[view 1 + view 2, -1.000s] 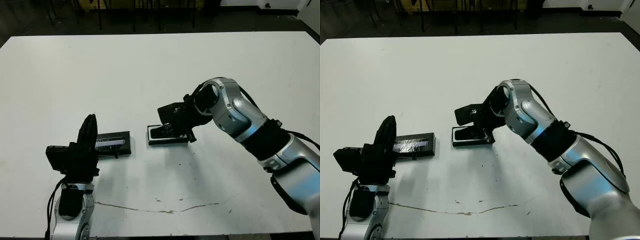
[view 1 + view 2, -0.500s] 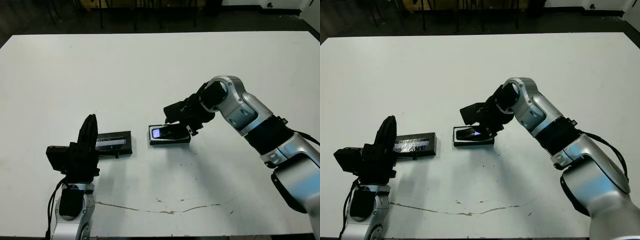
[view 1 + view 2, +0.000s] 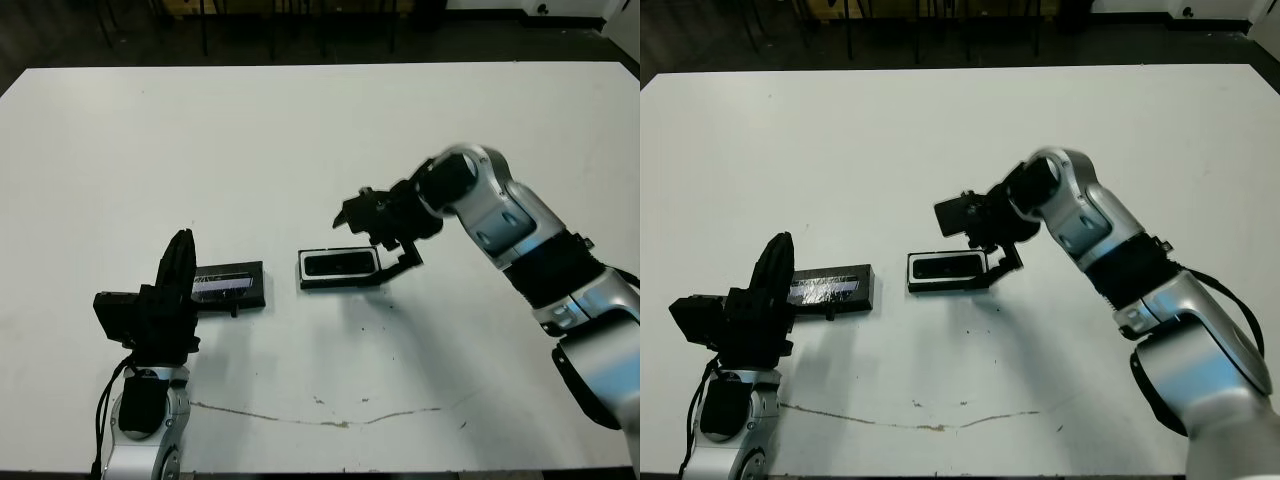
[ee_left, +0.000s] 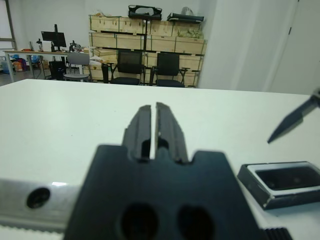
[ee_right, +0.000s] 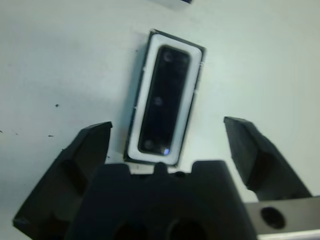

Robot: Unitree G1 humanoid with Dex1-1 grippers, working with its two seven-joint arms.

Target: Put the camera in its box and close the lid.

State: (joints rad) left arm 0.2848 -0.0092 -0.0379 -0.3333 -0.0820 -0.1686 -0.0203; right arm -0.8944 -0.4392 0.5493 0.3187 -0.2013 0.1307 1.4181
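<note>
The camera [image 5: 165, 97], a slim black bar, lies flat inside the box [image 3: 340, 284], a shallow black tray with a white lining [image 5: 141, 100], in the middle of the table. My right gripper [image 5: 165, 124] hovers open just above the box's right end, touching neither box nor camera. The lid [image 3: 230, 287], a flat black panel with a silvery strip, lies on the table to the left of the box. My left gripper [image 3: 181, 240] points level and forward, shut on nothing, next to the lid's left end.
The white table [image 3: 300, 130] stretches far beyond the box on all sides. A thin brown scuff line [image 3: 320, 418] runs near its front edge. Office chairs [image 4: 131, 67] and stacked crates stand past the far edge.
My right gripper has let go of the camera, which now lies in the box, and has drawn back up and to the right, open. The left arm and lid have not moved.
</note>
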